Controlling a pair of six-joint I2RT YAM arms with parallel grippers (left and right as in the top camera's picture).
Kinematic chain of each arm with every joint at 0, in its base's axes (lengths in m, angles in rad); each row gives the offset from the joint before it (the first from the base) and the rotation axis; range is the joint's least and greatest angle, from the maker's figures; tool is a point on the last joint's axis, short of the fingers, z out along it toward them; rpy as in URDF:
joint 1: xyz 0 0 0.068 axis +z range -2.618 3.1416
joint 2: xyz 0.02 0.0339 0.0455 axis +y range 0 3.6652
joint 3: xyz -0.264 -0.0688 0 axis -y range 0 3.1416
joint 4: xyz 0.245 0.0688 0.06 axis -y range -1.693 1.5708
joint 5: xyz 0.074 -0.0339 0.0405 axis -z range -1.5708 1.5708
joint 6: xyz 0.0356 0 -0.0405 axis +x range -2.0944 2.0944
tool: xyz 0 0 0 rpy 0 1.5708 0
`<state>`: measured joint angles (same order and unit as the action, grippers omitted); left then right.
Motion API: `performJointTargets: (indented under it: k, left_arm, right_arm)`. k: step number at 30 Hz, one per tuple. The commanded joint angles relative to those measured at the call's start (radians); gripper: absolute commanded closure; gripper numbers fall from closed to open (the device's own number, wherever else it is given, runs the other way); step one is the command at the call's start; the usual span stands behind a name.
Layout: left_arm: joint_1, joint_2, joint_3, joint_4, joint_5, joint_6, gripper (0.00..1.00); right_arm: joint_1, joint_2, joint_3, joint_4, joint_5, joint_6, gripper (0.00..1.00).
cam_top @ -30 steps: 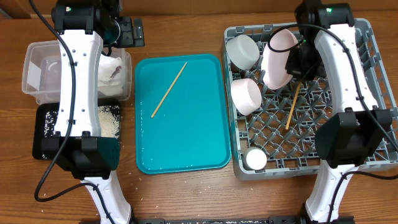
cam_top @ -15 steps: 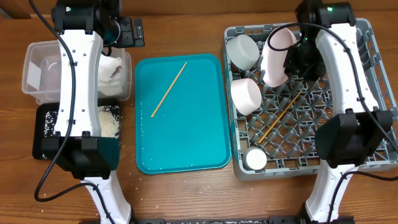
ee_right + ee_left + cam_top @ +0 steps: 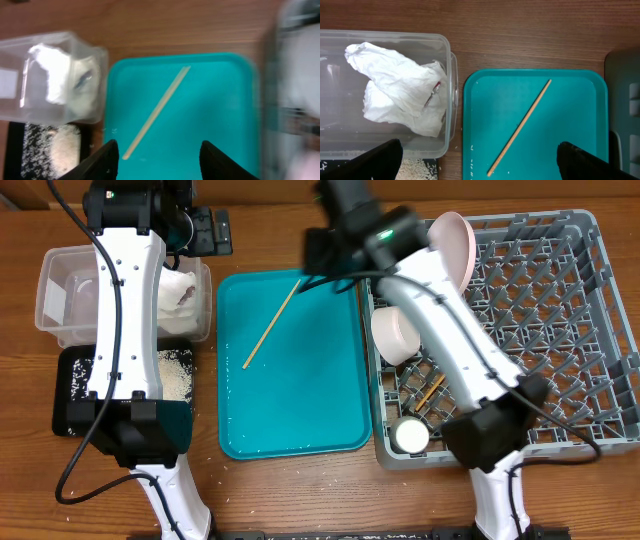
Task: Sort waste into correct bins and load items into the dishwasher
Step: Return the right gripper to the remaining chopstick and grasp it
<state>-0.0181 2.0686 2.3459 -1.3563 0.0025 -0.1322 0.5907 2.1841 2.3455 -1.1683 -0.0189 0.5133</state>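
One wooden chopstick lies slantwise on the teal tray. It shows under my right gripper, which hangs open and empty over the tray's far right corner. A second chopstick rests in the grey dishwasher rack with a pink plate, a bowl and a white cup. My left gripper stands wide open and empty near the clear tub, which holds a stained napkin. Rice grains fill the black tray.
My right arm stretches across the rack's left side and hides part of it. Bare wooden table lies beyond the tray and tub. A few loose grains dot the teal tray's left edge.
The right gripper opened and let go of the chopstick, which now lies in the rack. The right arm swung left from the rack to over the teal tray. The left arm stayed put.
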Motion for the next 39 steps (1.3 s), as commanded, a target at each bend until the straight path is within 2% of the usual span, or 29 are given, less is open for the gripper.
performJointTargets:
  k: [1,12,19,28,33,39]
  left_arm:
    - [-0.003,-0.029,0.024,0.003,-0.013,-0.003,0.0]
    - [-0.003,-0.029,0.024,0.002,-0.013,-0.003,0.0]
    - [-0.003,-0.029,0.024,0.003,-0.013,-0.003,0.0]
    - [-0.003,-0.029,0.024,0.002,-0.013,-0.003,0.0]
    - [-0.003,-0.029,0.024,0.003,-0.013,-0.003,0.0]
    - [-0.003,-0.029,0.024,0.003,-0.013,-0.003,0.0]
  right_arm:
    - [0.04,0.121,-0.023,0.048,0.05,0.102,0.47]
    - [0.084,0.313,-0.023,0.122,0.043,0.222,0.49]
    - [0.091,0.375,-0.023,0.17,0.018,0.22,0.51]
    - [0.137,0.415,-0.023,0.218,0.109,0.193,0.51]
    - [0.154,0.425,-0.023,0.193,0.165,0.18,0.51]
    - [0.158,0.425,-0.023,0.092,0.164,0.166,0.57]
